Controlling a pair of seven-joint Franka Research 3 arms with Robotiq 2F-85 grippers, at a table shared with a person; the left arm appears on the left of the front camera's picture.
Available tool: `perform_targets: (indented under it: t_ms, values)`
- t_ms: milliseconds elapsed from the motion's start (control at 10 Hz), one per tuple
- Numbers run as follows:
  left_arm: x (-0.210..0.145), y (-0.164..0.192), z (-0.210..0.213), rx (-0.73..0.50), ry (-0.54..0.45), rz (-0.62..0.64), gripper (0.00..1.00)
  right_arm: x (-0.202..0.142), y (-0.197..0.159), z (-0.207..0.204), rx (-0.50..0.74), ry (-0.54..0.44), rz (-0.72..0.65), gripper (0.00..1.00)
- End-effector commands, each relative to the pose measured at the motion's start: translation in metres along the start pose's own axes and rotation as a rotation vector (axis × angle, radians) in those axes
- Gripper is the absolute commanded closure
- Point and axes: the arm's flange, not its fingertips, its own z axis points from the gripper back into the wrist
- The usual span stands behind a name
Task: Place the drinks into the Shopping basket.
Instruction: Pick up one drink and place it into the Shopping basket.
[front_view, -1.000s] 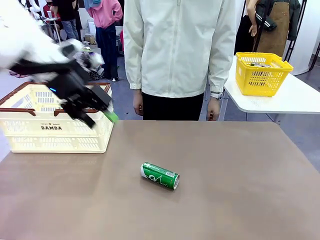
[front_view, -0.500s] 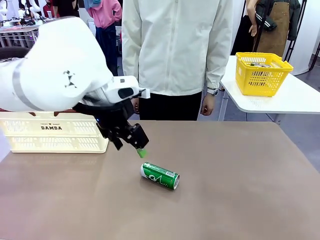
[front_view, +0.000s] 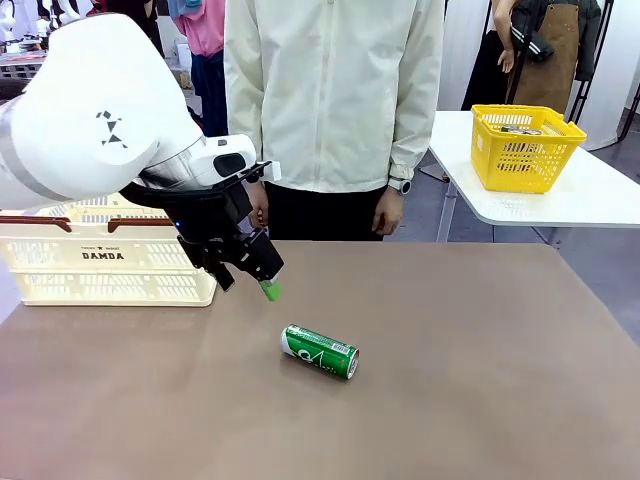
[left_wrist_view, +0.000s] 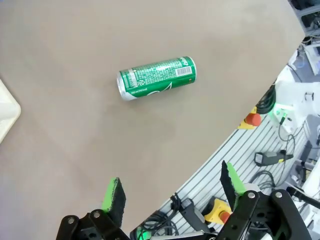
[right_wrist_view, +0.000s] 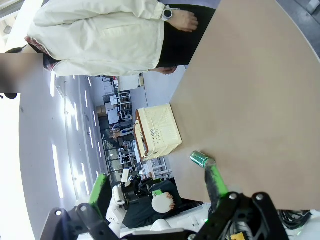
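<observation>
Green can lies sideways on the tabletop. The left hand hangs near it on the basket side, spread wide, empty.

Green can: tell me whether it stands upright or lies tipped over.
Tipped over: the green can lies lengthwise on the table, its side flat against the top.

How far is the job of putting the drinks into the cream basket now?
Done: nothing confirmed; the inside of the Shopping basket is hidden. In hand: the left gripper hovers open and empty near the green can; the right gripper is open. Left: the can lies on its side on the table, not yet grasped.
</observation>
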Motion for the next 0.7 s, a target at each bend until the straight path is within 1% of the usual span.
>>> perform_targets:
  t_ms: [0,100,200,300,400,500,600]
  values:
    - [0.029,0.004,-0.007,-0.016,0.032,-0.219,0.00,0.001,0.001,0.002,0.004,0.006,0.025,0.00]
    - [0.048,0.002,-0.014,-0.079,0.046,-0.517,0.00,0.001,0.001,0.002,0.004,0.006,0.025,0.00]
    - [0.058,0.001,-0.020,-0.033,0.076,-0.631,0.00,0.001,0.001,0.002,0.004,0.006,0.025,0.00]
    - [0.069,0.000,-0.031,-0.049,0.130,-0.871,0.00,0.001,0.001,0.002,0.004,0.006,0.025,0.00]
    - [0.074,-0.004,-0.042,-0.057,0.130,-1.102,0.00,0.001,0.001,0.002,0.004,0.006,0.025,0.00]
    - [0.073,-0.009,-0.052,-0.055,0.141,-1.294,0.00,0.001,0.001,0.002,0.004,0.006,0.025,0.00]
    - [0.070,-0.012,-0.059,-0.021,0.129,-1.431,0.00,0.001,0.001,0.002,0.004,0.006,0.025,0.00]
